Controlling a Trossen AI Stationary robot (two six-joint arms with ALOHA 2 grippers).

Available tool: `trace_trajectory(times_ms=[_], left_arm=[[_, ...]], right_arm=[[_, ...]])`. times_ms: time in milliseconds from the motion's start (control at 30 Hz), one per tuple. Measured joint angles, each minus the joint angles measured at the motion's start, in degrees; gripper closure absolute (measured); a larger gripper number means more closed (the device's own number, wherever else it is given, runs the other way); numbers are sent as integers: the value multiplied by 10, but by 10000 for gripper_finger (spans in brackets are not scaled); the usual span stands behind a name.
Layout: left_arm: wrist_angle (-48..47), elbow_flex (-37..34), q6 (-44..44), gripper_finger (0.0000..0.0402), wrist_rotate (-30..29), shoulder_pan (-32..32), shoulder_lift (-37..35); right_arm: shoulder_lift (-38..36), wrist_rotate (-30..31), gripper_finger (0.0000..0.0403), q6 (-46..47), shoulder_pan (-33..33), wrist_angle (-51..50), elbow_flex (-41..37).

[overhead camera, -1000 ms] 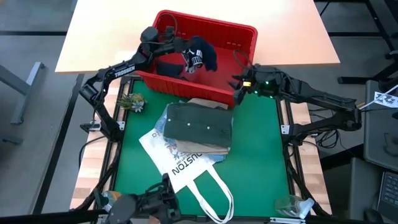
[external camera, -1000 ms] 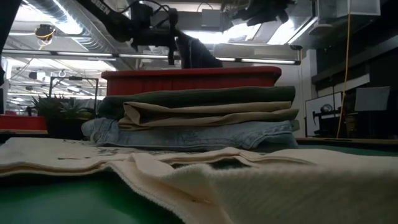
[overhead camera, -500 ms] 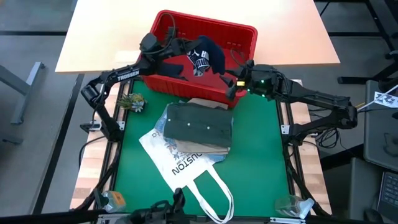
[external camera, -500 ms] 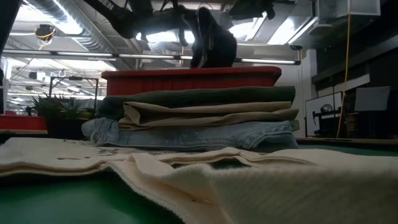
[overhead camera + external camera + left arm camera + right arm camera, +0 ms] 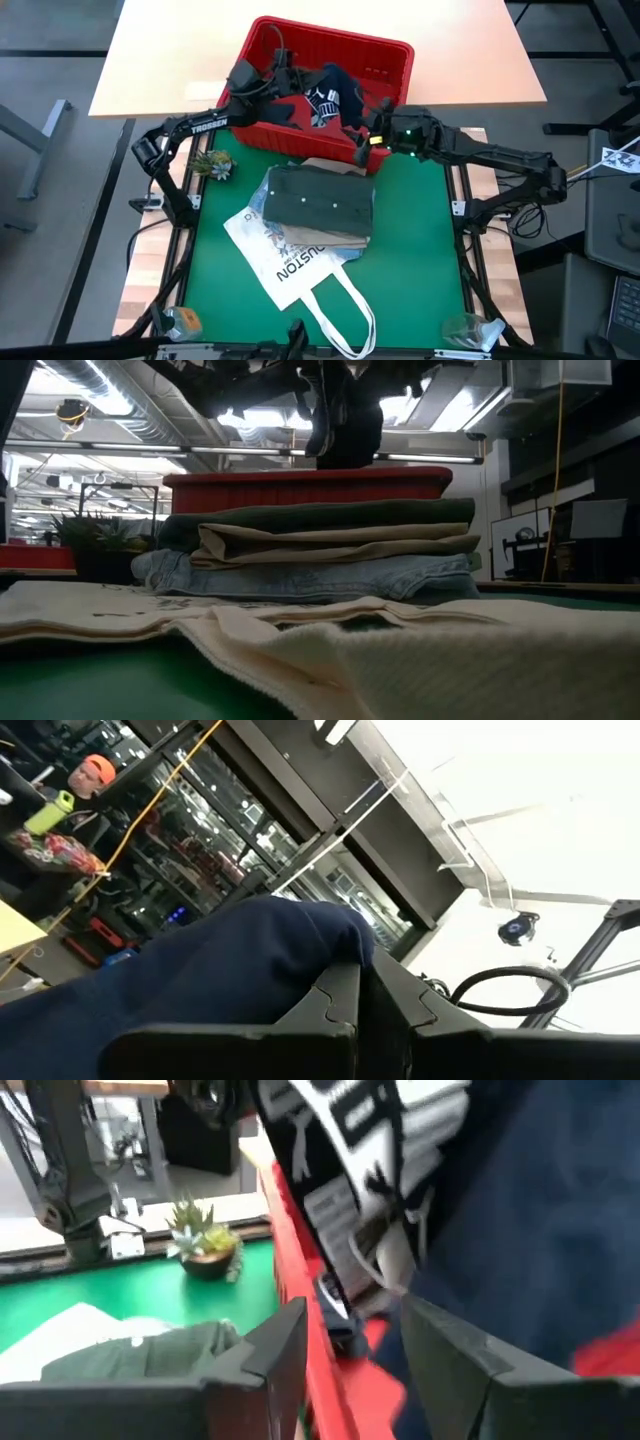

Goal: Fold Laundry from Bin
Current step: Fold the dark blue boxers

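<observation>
The left gripper (image 5: 293, 80) hangs over the red bin (image 5: 385, 62) with its fingers (image 5: 335, 1005) pressed together on a fold of the dark navy shorts (image 5: 330, 88), pinching them near one edge so that the cloth drapes down below and beyond the fingertips, clear of the bin floor. Lifting from an edge like this likely lets the garment hang open, which makes a second grip easier. The right gripper (image 5: 362, 128) sits just beside the hanging shorts, at the bin's near wall, with its fingers (image 5: 455, 1360) spread; in the right wrist view the white lettering of the shorts (image 5: 400, 1170) fills the space just ahead of them, and nothing is caught between them yet. It seems placed to take a free corner so the two arms can stretch the cloth flat. Below and behind the right gripper, on the green mat (image 5: 420, 250), lies the stack of folded laundry (image 5: 318, 205): an olive shirt (image 5: 320, 518) on top, beige cloth (image 5: 340, 543) under it, jeans (image 5: 300, 575) at the bottom, resting partly on a white tote bag (image 5: 290, 270). A small potted plant (image 5: 212, 163) stands well off to the side.
</observation>
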Motion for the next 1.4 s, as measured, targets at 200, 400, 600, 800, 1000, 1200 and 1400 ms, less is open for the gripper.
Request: trace_trajectory(times_ms=[200, 400, 600, 800, 1000, 1200, 1400], left_arm=[[0, 0, 0, 401, 3, -16, 0], [0, 0, 0, 401, 10, -30, 0], [0, 0, 0, 401, 19, -47, 0], [0, 0, 0, 401, 18, -59, 0], [0, 0, 0, 401, 18, -68, 0], [0, 0, -14, 401, 18, -69, 0], [0, 0, -12, 401, 34, -66, 0]], right_arm=[[25, 4, 240, -1, 0, 9, 0], [30, 32, 240, -31, 0, 21, 0], [30, 36, 240, -45, 0, 42, 0], [30, 36, 240, -45, 0, 35, 0], [30, 40, 242, -45, 0, 30, 0], [30, 42, 304, -45, 0, 30, 0], [23, 31, 392, -40, 1, 13, 0]])
